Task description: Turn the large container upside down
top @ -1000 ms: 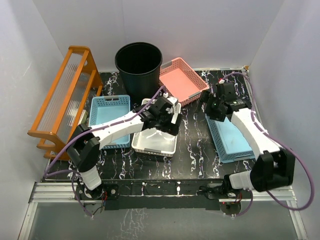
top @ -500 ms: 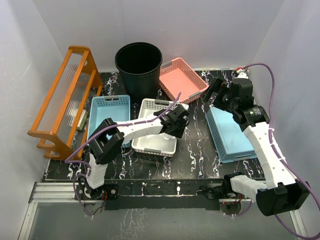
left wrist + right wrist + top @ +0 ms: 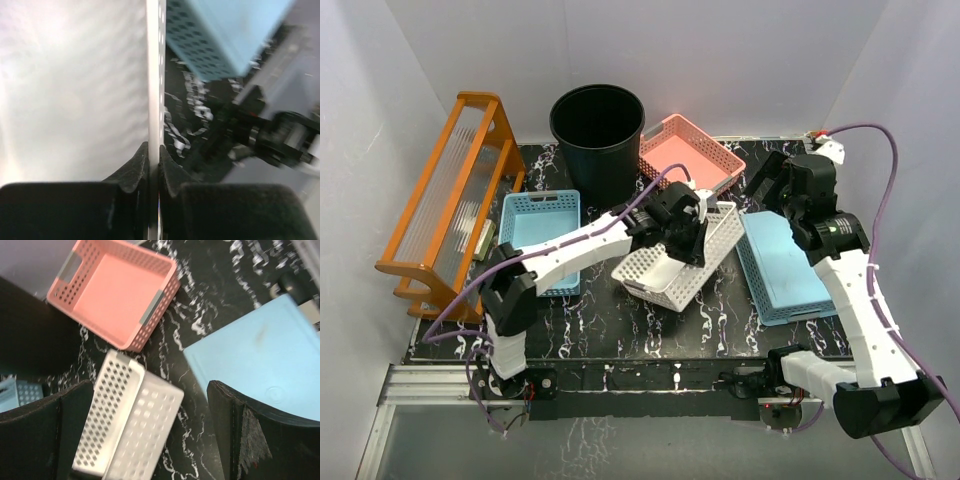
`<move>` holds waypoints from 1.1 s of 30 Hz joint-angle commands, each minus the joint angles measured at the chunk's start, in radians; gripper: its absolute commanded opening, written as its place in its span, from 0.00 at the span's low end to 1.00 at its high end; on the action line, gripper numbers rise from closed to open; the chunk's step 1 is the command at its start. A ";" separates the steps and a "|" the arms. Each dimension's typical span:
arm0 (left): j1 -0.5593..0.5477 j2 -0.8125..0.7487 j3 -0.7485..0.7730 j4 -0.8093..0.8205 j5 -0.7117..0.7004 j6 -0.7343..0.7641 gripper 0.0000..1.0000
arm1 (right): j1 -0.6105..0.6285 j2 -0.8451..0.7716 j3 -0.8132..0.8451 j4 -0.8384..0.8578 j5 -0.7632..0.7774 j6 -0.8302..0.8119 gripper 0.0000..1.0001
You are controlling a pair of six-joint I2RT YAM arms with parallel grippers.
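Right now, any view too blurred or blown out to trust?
Left wrist: the white lattice basket blows out to a featureless glow on the left, background motion-smeared on the right; the left gripper pinching its wall reads clearly. Right wrist: mildly soft, lattice of the pink basket legible. Top external: sharp, evenly lit, black bin clear.

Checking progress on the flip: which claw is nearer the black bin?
Left. The left claw, clamped on the white basket, sits front-right of the black bin; the right claw hovers farther right.

black bin (image 3: 603,160) — white perforated basket (image 3: 716,248).
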 commanded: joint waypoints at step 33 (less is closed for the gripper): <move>0.347 -0.067 -0.827 1.967 0.695 -1.442 0.00 | -0.003 -0.050 0.070 0.021 0.049 -0.053 0.98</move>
